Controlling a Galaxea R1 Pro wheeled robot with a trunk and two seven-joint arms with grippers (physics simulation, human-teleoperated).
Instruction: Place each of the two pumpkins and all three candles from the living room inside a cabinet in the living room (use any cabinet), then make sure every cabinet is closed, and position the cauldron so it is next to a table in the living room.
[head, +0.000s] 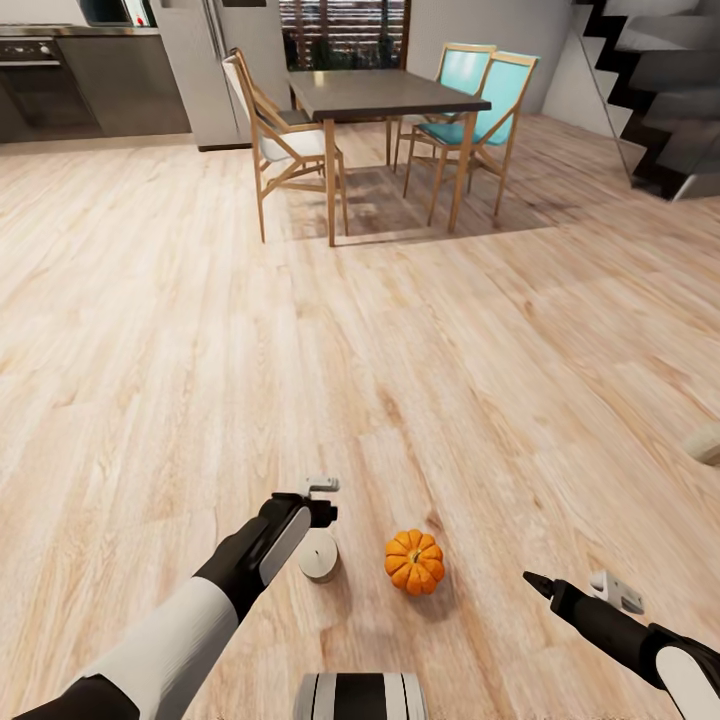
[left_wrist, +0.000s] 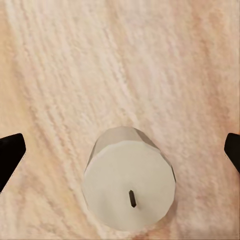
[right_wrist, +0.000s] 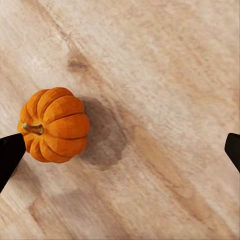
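Wide open wooden floor (head: 330, 360) here, pale planks running away from the robot with a big bare stretch between it and the furniture. Far ahead stands a dark-topped dining table (head: 385, 95) on wooden legs, ringed by chairs, two of them with teal seats (head: 470, 100). Grey kitchen units (head: 90, 85) line the far left, and a dark staircase (head: 655, 90) climbs at the far right. Nothing crowds the arms down here.

Close in, a small bright-orange pumpkin (head: 414, 561) sits on the floor, ribbed, with a short stem; in the right wrist view the pumpkin (right_wrist: 54, 125) is seen from above, upright, stem pointing up, casting a soft shadow. Just to its left, apart from it, stands a stubby pale candle (head: 319, 556), upright. In the left wrist view the candle (left_wrist: 129, 186) shows a flat faceted top with a small dark wick.

The left gripper (head: 322, 512) hangs right over that candle, its dark fingertips (left_wrist: 11, 152) spread wide at both sides of the view, well clear of the wax, gripping nothing. The right gripper (head: 538, 583) is off to the right of the pumpkin, near but not touching; its fingertips (right_wrist: 10, 152) are also spread wide, with the pumpkin beside one tip, nothing held.

At the far right edge of the head view, a pale beige object (head: 706, 442) lies partly cut off; I cannot tell what it is.
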